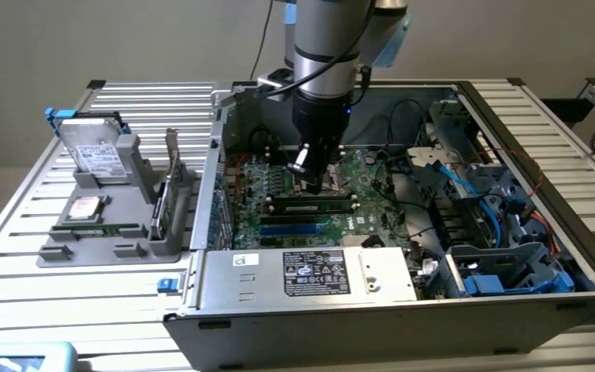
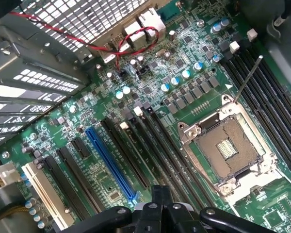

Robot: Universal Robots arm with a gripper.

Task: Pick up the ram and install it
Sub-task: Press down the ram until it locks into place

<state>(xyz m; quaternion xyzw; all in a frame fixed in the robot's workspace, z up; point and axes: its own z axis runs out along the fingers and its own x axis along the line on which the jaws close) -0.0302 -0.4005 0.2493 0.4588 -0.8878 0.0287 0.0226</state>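
We have the claw (image 1: 313,172) down inside the open computer case (image 1: 401,310), low over the motherboard (image 2: 150,97); it is clenched shut, and we see nothing clearly held in it. In the exterior view a long dark stick, which we take to be the ram (image 1: 311,206), lies in a memory slot just below the claw, with blue slots (image 1: 303,227) nearer the camera; it looks seated or nearly so, though we cannot confirm that its end latches have closed. The wrist view looks down on the empty processor socket (image 2: 226,145), its lever (image 2: 247,80) raised, and on rows of black slots (image 2: 157,145) beside it. On the desk (image 1: 80,310) to the exterior view's left, a grey holder (image 1: 111,240) carries the hard drive (image 1: 96,151) and an upright green card (image 1: 173,182), well apart from the work.

To do this step well, we judge that the push must go straight down, evenly along the stick; any tilt risks jamming one end; the notch must match the slot key; loose cables (image 1: 452,178) nearby should stay clear of the arm.
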